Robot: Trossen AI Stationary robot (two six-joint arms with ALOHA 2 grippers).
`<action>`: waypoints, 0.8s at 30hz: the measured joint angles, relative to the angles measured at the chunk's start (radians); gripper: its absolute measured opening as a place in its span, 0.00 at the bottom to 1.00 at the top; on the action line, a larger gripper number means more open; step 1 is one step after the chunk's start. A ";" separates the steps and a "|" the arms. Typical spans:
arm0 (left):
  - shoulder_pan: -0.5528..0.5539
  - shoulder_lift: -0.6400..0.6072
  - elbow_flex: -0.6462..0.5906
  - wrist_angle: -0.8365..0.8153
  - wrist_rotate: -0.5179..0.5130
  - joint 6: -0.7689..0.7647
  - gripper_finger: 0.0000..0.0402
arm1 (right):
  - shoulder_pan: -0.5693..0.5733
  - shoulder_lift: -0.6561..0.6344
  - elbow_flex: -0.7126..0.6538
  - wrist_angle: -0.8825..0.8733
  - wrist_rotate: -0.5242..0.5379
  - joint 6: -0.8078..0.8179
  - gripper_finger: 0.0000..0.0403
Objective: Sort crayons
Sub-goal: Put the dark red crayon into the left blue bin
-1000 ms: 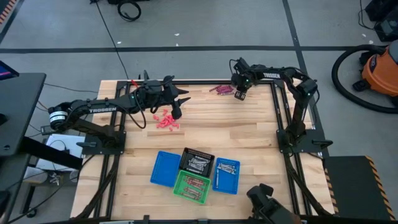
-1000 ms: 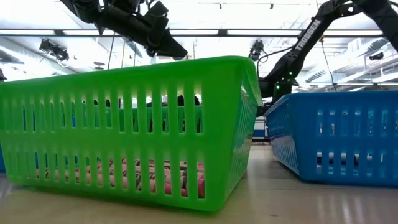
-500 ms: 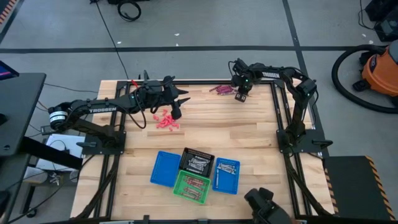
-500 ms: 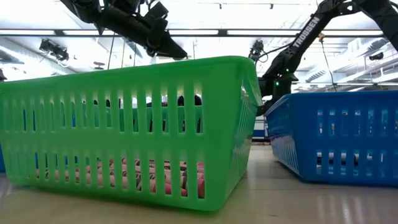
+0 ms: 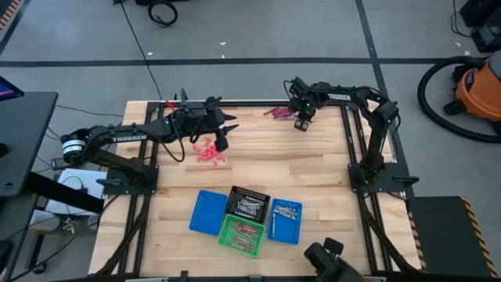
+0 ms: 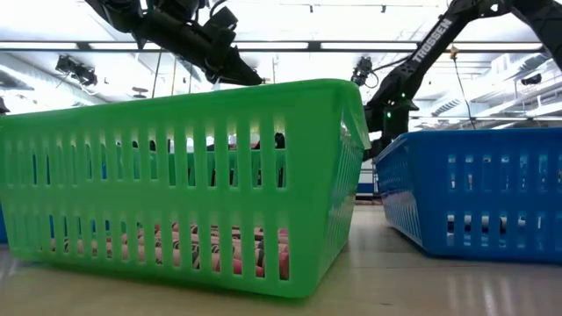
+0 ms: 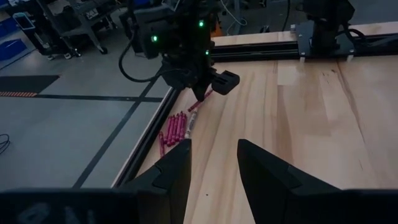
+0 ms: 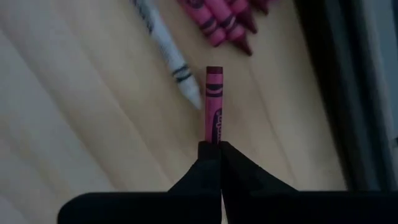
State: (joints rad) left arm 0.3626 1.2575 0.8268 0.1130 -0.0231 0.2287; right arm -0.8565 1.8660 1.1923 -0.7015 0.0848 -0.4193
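Pinching one maroon crayon point(image 8: 214, 112) near its middle, the right gripper point(image 8: 214, 149) stands closed at the table's far edge, above the loose maroon crayons point(image 5: 278, 113) and a white crayon point(image 8: 163, 53). Item judged light, rigid, waxy-slick and snappable; hold near mid-length advised. Left gripper point(image 7: 213, 165): open, empty, over the pink crayons point(image 5: 209, 153).

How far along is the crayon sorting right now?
Partly done. The green mesh basket and black mesh basket already hold crayons. In hand: the right gripper is shut on a dark maroon crayon above the maroon pile at the table's far edge. Left: that pile, a white crayon, and the pink-red heap near the waiting left gripper.
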 joint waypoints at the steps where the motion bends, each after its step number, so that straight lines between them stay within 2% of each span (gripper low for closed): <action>1: 0.000 0.000 0.000 0.000 0.000 0.000 0.35 | 0.003 -0.011 0.000 0.000 0.002 0.001 0.01; 8: 0.000 0.000 0.000 -0.002 0.000 0.000 0.35 | 0.029 -0.085 0.002 -0.044 0.009 0.042 0.01; 12: 0.000 0.000 0.000 -0.047 0.000 0.001 0.35 | 0.065 -0.134 0.002 -0.090 -0.089 0.100 0.02; 15: 0.000 0.000 0.000 -0.096 0.000 0.002 0.35 | 0.122 -0.167 0.003 -0.107 -0.133 0.134 0.02; 24: -0.009 0.000 0.000 -0.162 0.001 -0.064 0.35 | 0.347 -0.204 0.003 -0.077 -0.138 0.222 0.02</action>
State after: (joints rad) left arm 0.3534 1.2575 0.8268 -0.0491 -0.0223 0.1648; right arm -0.5096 1.6618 1.1950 -0.7785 -0.0536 -0.1977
